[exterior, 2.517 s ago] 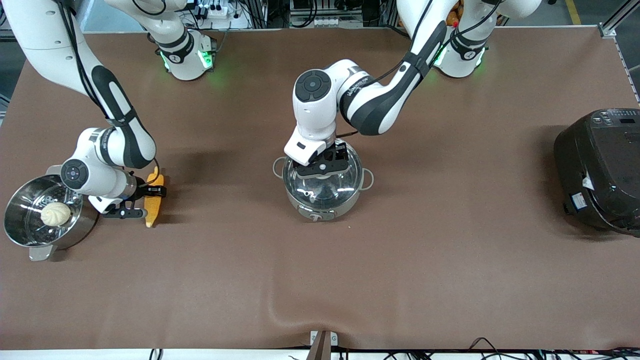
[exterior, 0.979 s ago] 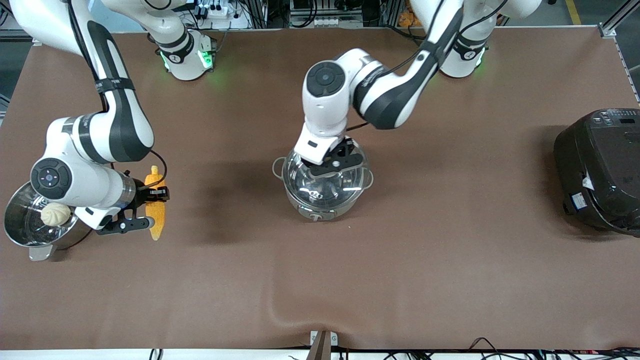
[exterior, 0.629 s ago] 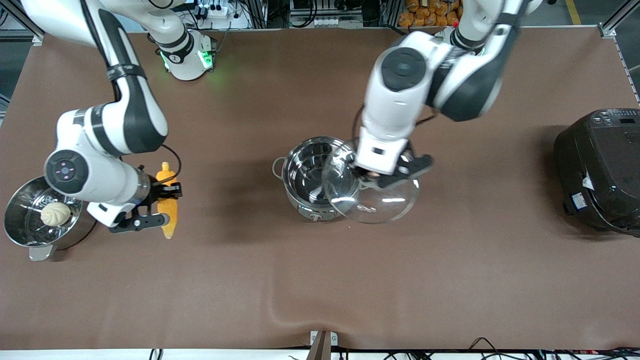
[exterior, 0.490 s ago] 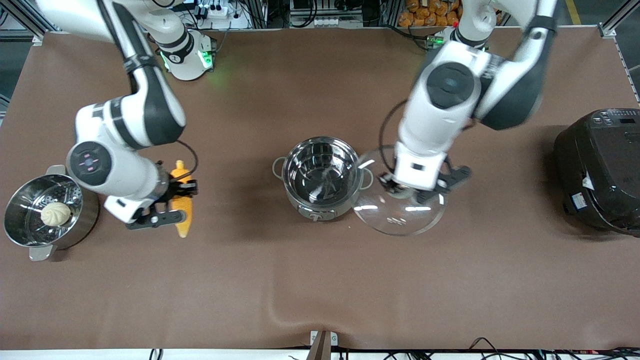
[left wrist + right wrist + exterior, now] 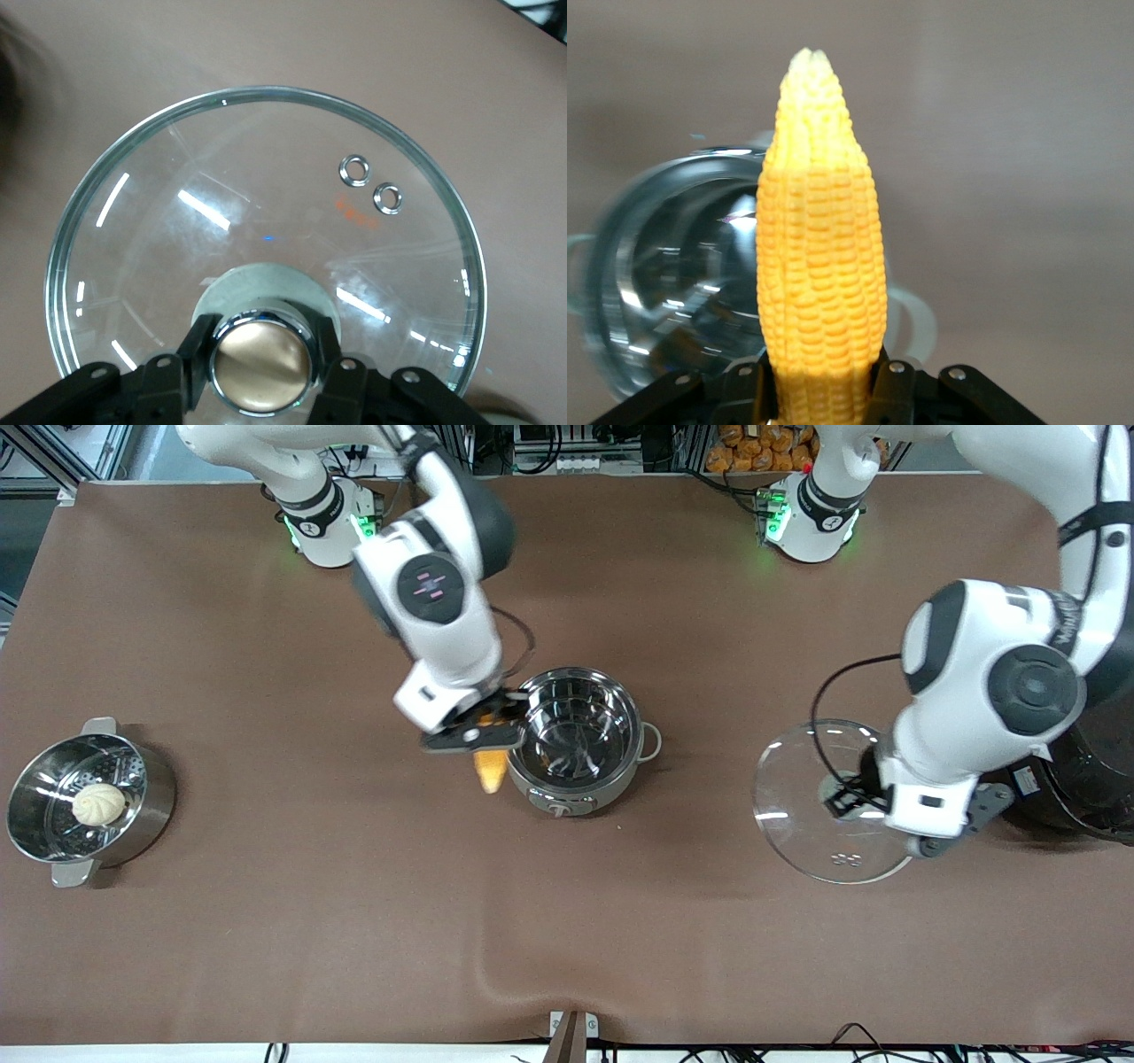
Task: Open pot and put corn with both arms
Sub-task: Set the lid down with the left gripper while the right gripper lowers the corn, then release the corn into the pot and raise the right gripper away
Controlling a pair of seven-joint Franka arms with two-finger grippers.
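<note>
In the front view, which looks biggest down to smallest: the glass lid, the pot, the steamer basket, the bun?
1. Glass lid, though it is held up nearer the camera, so unsure.
2. Pot and steamer basket: look alike.
3. Bun, clearly smallest.

We are seeing the corn (image 5: 822, 257) glowing yellow-orange in neat rows of kernels, paling to cream at its tip. The pot (image 5: 574, 741) is shining silver, with grey loop handles. The lid (image 5: 266, 230) is showing clear glass streaked with white glints, rimmed in steel, with a coppery knob (image 5: 260, 359) and small orange print beside two steel rings. The table (image 5: 266, 921) is lying plain brown. At the left edge of the front view, the steamer basket (image 5: 151, 802) is gleaming silver around a pale cream bun (image 5: 98, 803). At the right edge the cooker (image 5: 1099, 779) is looking black. The arms are showing white with black joints, their bases glowing green.
</note>
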